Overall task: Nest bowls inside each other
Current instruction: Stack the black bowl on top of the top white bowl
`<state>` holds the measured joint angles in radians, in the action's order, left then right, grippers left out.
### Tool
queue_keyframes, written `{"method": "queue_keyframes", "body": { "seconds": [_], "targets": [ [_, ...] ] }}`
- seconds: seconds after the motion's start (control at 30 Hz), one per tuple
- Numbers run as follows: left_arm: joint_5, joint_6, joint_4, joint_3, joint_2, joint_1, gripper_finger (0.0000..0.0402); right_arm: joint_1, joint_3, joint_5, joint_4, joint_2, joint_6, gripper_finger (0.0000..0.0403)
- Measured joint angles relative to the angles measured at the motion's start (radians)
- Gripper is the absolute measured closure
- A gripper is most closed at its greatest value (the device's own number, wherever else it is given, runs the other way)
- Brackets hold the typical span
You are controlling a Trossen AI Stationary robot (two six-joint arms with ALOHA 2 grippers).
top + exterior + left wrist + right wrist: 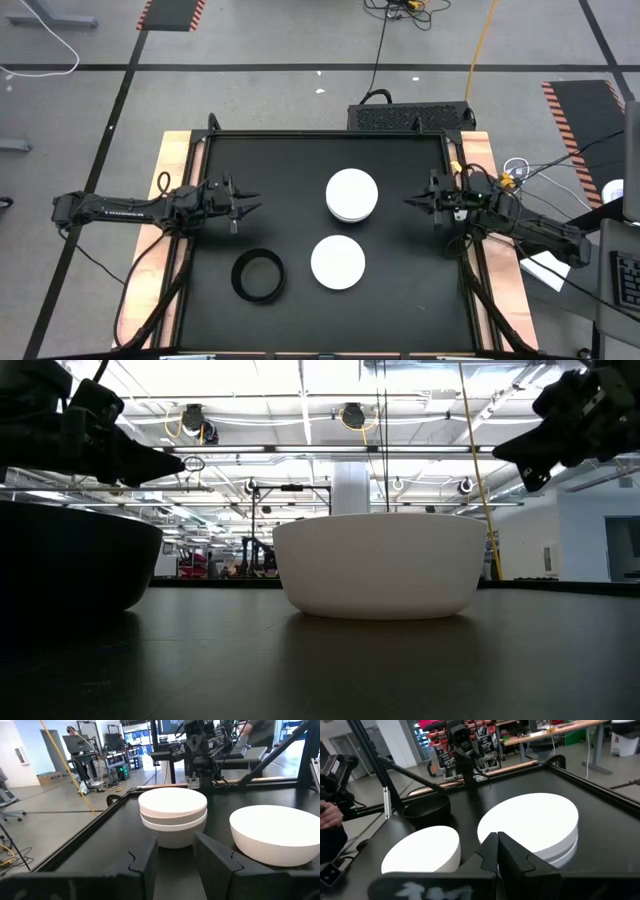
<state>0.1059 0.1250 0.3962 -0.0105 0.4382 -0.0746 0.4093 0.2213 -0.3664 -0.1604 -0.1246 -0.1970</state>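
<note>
You had three bowl groups on the table (210,320): a white stack (352,194) toward the far middle, a single white bowl (338,262) nearer the front, and the black bowl (259,276) front-left, all apart from each other. The left gripper (243,204) hung above the table left of the stack w/ fingers (147,862) spread to a moderate gap, holding nothing. The right gripper (414,202) hung right of the stack, fingers (512,854) pressed together, empty.

Handling, as a judgement: these looked rigid, smooth and light, prob. ceramic or hard plastic, so slippery and maybe chippable. You'd best pinch one wall at the rim, one finger inside and one outside; the sides curve too much for a grip across the body.

Hard to make out: the left wrist view showed layered rims in the stack, but the exact count wasn't clear. In the low view the black bowl was cut off at the edge, and the single white bowl hid the stack.
</note>
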Motion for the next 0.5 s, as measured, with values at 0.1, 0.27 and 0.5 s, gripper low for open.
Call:
{"method": "queue_keyframes", "body": {
  "seconds": [0.1, 0.27, 0.5],
  "targets": [
    [0.000, -0.005, -0.001, 0.000, 0.000, 0.000, 0.0275, -0.019, -0.056, 0.004, 0.081, 0.000, -0.002, 0.0403],
    [0.000, -0.016, -0.002, 0.000, 0.000, 0.000, 0.0275, -0.071, -0.141, 0.033, 0.202, 0.000, 0.004, 0.0403],
    [0.000, -0.038, -0.015, 0.000, 0.000, 0.000, 0.0275, -0.147, -0.162, 0.090, 0.223, 0.000, 0.098, 0.0403]
  ]
}}
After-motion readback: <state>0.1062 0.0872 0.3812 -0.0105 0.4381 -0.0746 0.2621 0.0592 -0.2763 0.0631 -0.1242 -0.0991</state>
